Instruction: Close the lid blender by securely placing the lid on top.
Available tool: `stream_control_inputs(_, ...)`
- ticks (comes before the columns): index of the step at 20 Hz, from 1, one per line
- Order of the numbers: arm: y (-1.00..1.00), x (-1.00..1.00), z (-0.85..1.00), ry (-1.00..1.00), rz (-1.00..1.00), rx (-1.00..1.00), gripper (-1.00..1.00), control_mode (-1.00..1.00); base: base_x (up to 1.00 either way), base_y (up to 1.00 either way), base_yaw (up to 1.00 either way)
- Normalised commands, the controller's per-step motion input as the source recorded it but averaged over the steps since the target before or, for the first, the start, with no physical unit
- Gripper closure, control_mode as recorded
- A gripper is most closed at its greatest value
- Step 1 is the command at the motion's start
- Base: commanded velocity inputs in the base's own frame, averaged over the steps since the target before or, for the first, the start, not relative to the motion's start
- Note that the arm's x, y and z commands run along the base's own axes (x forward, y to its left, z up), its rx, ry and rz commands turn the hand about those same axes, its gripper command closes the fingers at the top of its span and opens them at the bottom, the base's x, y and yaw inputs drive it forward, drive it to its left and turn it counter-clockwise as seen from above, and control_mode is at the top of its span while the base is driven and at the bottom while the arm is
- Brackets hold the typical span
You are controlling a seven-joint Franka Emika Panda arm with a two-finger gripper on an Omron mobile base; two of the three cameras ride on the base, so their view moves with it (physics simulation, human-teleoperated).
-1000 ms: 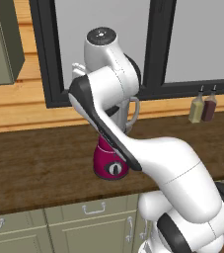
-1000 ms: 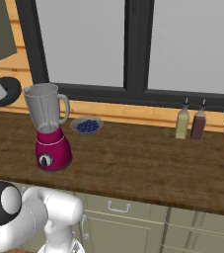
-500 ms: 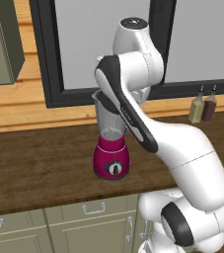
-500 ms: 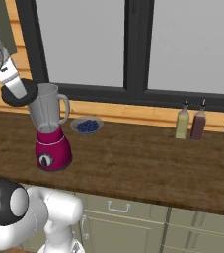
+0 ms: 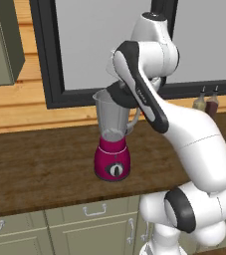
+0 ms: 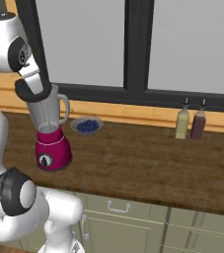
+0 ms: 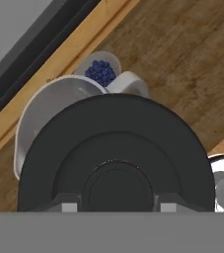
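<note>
Left base view: the blender point(image 5: 113, 144), magenta-red base under a clear greyish jar, stands on the brown wooden counter point(image 5: 35, 169); the lid in the white arm's hand covers only the right part of the jar's rim.

Right base view: a small dish of blueberries point(image 6: 87, 125) sits just beside the blender point(image 6: 50, 133).

Hand view: the gripper point(image 7: 115, 206) is clamped on the round dark grey-black lid point(image 7: 116, 153), above the jar mouth, offset from it.

The white arm rises up and bends back down so the gripper point(image 7: 114, 207) points straight down, jaws clamped on the lid point(image 7: 116, 153), hovering just above the blender point(image 5: 113, 137) jar's mouth.
</note>
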Motion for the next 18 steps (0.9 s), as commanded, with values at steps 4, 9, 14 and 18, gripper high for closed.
stream_control_inputs(4,-0.04,0.29,0.07,0.06,0.01,0.02,1.00,-1.00,0.00,0.00,0.00)
stream_control_inputs(9,0.00,0.23,0.05,0.07,0.03,0.00,1.00,-1.00,0.00,0.00,0.00)
stream_control_inputs(14,0.00,0.20,0.01,0.05,0.02,0.00,1.00,-1.00,0.00,0.00,0.00)
stream_control_inputs(18,0.03,0.16,0.00,0.01,0.01,0.00,1.00,-1.00,0.00,0.00,0.00)
